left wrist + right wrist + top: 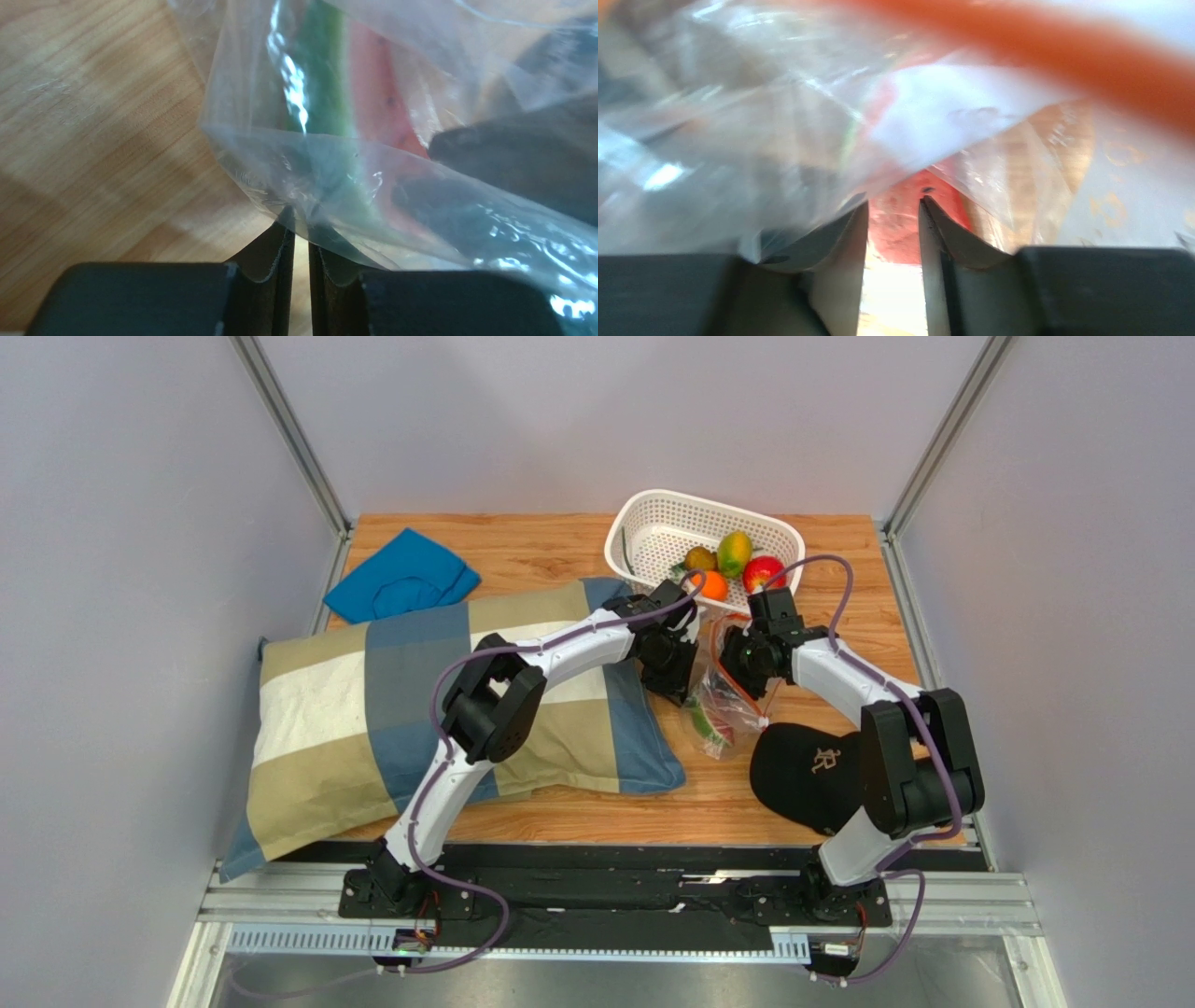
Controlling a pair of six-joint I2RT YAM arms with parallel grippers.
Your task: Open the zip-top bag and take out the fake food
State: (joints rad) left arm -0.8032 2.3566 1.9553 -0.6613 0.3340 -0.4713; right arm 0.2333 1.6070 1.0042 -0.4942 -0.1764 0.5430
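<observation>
- Clear crinkled plastic, the zip-top bag [723, 703], lies on the wooden table [561, 546] between the two grippers, just in front of the white perforated basket [659, 518] and beside the black cap [811, 770].
- The left gripper [300, 234] reaches the bag from the pillow side. Its fingers stand almost together, with only a thin slit between them, and a fold of the bag's film runs in at their tips, so it is pinching the bag.
- The left wrist view shows a toy watermelon slice [365, 91] inside the bag, with a green rind and red flesh with dark seeds.
- The right gripper [894, 206] meets the bag from the cap side. Its fingers stand a little apart, with film draped over one tip and something red showing in the gap. I cannot tell whether it grips the film.
- The orange-red zip strip [1053, 49] crosses the top of the right wrist view, blurred.
- In the basket sit a toy orange [711, 584], a red apple [763, 571] and a yellow-green fruit [734, 550].
- A plaid pillow [351, 714] lies under the left arm, with a blue cloth [403, 577] beyond it.
</observation>
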